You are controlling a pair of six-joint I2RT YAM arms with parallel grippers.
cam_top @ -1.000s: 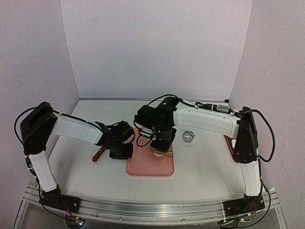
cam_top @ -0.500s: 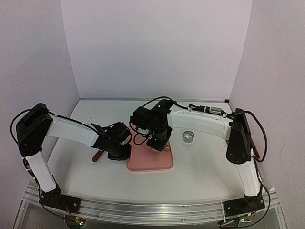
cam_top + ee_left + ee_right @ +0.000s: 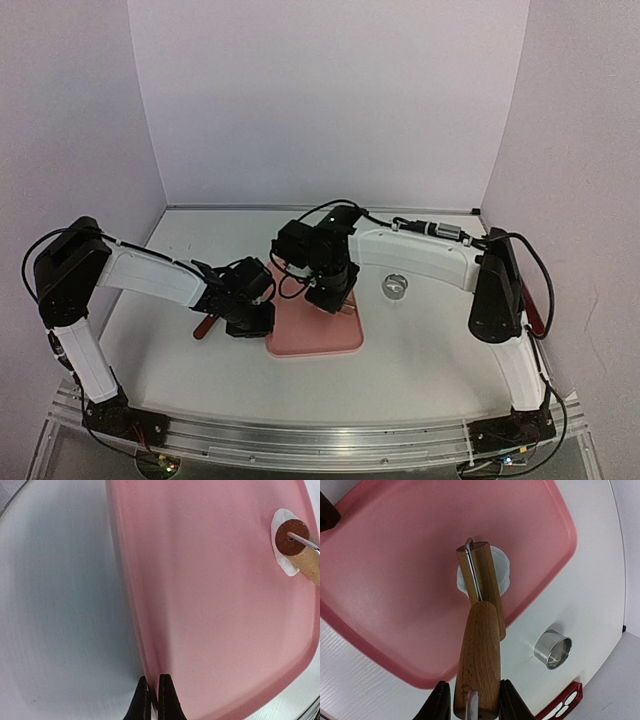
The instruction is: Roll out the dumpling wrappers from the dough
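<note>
A pink board [image 3: 310, 340] [image 3: 210, 605] lies between the arms. My left gripper [image 3: 154, 700] [image 3: 262, 322] is shut on the board's left edge. On the board's far right part lies the dough [image 3: 503, 570] [image 3: 280, 520], a small flattened white piece. A wooden roller [image 3: 487, 590] [image 3: 310, 562] rests across it. My right gripper [image 3: 475, 700] [image 3: 335, 295] is shut on the roller's wooden handle [image 3: 480, 655], a finger on each side. Some dumpling wrappers are in view in a red tray.
A metal ring cutter [image 3: 553, 649] [image 3: 397, 287] stands on the white table just right of the board. A red tray [image 3: 565, 702] [image 3: 535, 305] lies at the table's right edge. A reddish-brown tool [image 3: 206, 325] lies left of my left gripper.
My right gripper has kept the roller at about the same place on the board. The left gripper has stayed on the board's edge.
</note>
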